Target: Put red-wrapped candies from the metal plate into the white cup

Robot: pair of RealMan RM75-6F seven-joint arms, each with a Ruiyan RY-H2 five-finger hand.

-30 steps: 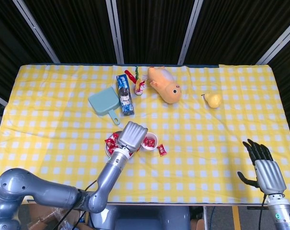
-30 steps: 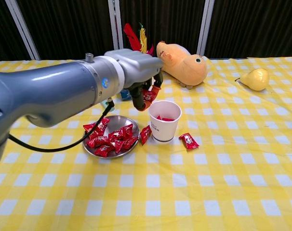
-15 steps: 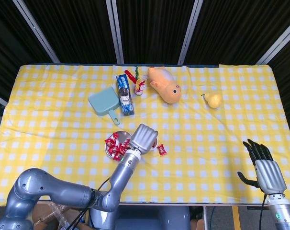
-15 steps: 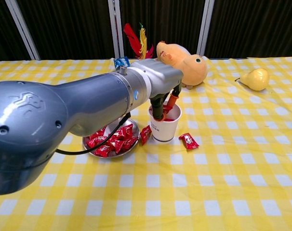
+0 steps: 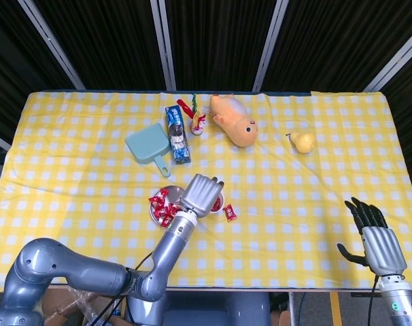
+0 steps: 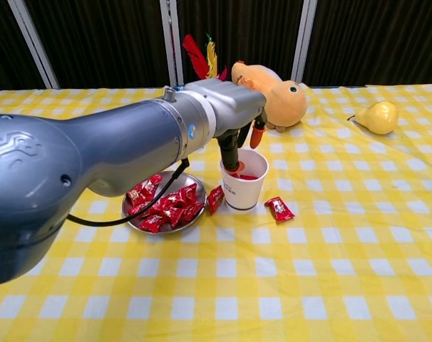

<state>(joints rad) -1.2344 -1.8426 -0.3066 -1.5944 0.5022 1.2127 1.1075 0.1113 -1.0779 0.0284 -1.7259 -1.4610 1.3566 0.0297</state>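
Observation:
The metal plate (image 6: 172,184) (image 5: 153,211) holds several red-wrapped candies (image 6: 166,206) (image 5: 162,203). Just right of it stands the white cup (image 6: 244,191) (image 5: 219,203), with red candies inside. My left hand (image 6: 227,114) (image 5: 202,193) hovers right over the cup, its fingers (image 6: 230,151) spread and pointing down at the rim, with nothing between them. One loose candy (image 6: 214,199) leans between plate and cup, and another (image 6: 279,208) (image 5: 230,212) lies to the cup's right. My right hand (image 5: 374,239) is held open above the table's near right edge, seen only in the head view.
Behind the cup lie an orange plush toy (image 5: 234,121) (image 6: 276,92), a feathered toy (image 5: 194,115), a blue packet (image 5: 177,133) and a teal dustpan (image 5: 148,145). A yellow pear (image 5: 302,141) (image 6: 376,116) sits at the far right. My left forearm (image 6: 80,171) spans the near left.
My left hand carried a red candy from above the plate to the cup, dipped its fingers in, and now has them open wider with nothing in them. The right hand has not moved.

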